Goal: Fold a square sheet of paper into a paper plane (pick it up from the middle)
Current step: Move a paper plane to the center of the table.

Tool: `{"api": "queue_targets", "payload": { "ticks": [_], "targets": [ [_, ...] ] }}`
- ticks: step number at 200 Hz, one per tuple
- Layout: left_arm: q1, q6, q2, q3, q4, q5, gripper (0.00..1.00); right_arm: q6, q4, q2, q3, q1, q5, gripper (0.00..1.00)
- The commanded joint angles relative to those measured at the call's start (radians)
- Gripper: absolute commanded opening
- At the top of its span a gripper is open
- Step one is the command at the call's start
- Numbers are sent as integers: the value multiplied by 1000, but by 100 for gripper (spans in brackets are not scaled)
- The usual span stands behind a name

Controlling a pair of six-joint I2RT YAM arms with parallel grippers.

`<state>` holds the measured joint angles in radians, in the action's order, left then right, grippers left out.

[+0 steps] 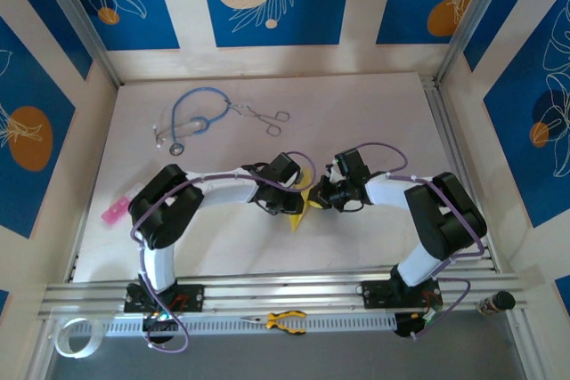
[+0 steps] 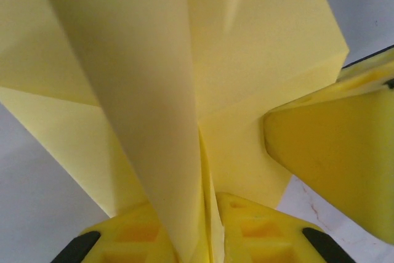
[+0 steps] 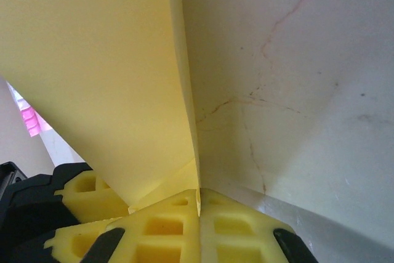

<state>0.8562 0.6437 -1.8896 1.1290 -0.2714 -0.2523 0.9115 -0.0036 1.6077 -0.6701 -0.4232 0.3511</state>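
Paper plane [image 1: 298, 211] sits over the table [image 1: 356, 131] centre, between my two grippers. Its long axis runs far-to-near, sharp tip toward the near edge. My left gripper [image 2: 209, 229] is closing on the centre fold, with layers fanning out past the pads. My right gripper [image 3: 199, 217] is pinched closed on an edge of the same paper, and one of its fingers [image 2: 332, 164] is just beside the fold.

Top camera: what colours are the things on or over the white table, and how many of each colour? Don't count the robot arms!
Blue: 1, the stethoscope
Silver: 1, the scissor-like clamp
Pink: 1, the small pink object
Yellow: 1, the folded paper, held up off the table
Total: 4
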Motion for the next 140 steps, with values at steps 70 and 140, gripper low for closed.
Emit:
{"api": "queue_targets", "payload": {
  "ticks": [70,140],
  "targets": [
    [15,-13,48,41,-133,182,10,-11,-37,-53,5,12,9,13],
    [-12,-9,38,118,-308,344,10,-45,-109,-172,46,73,-26,32]
  ]
}}
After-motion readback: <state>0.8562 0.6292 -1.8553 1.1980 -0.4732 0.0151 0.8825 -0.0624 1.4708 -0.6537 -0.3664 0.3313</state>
